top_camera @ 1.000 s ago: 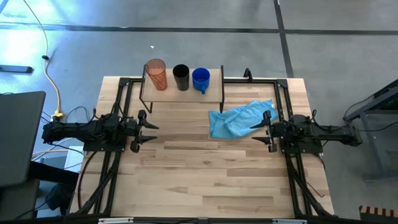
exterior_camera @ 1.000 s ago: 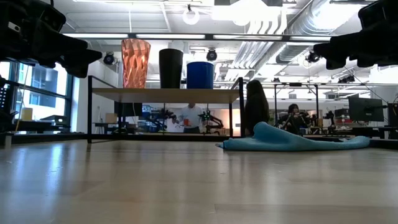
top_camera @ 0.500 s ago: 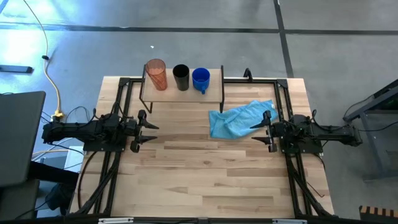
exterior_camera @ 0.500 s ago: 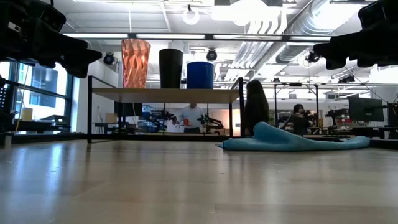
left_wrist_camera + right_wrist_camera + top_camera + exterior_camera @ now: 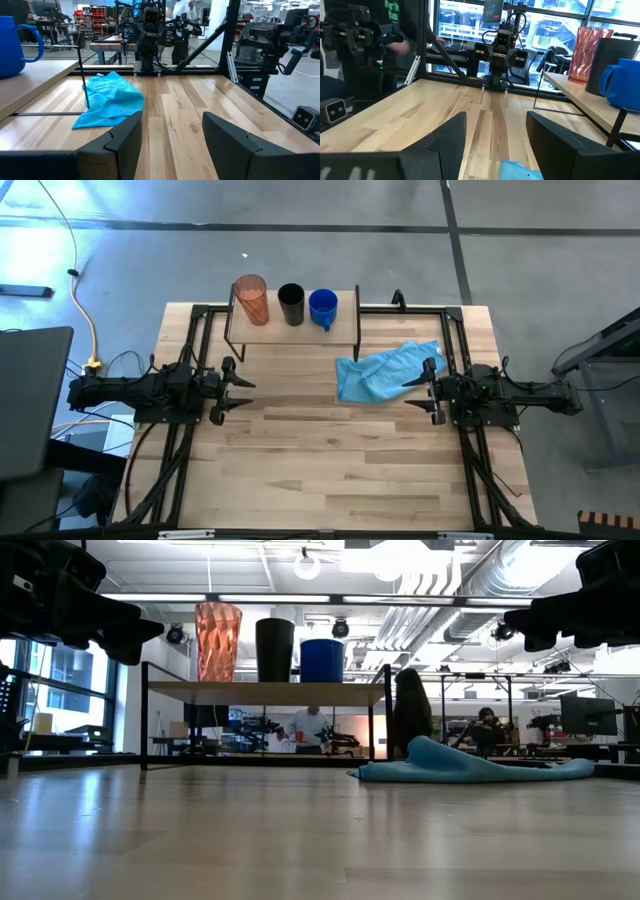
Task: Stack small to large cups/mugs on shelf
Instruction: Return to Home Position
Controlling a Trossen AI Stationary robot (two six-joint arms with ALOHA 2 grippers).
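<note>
While left gripper (image 5: 238, 392) and right gripper (image 5: 412, 392) hang parted, the tall translucent orange-red tumbler (image 5: 251, 299) looks light, slick: grasp mid-wall.

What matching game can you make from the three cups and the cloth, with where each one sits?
Things:
1. orange tumbler
2. black cup
3. blue mug
4. light-blue cloth

Places:
A. middle of the shelf
B. on the tabletop, beside the shelf
C. shelf end farthest from the cloth
D. shelf end nearest the cloth

Pairs: 1-C, 2-A, 3-D, 4-B
</note>
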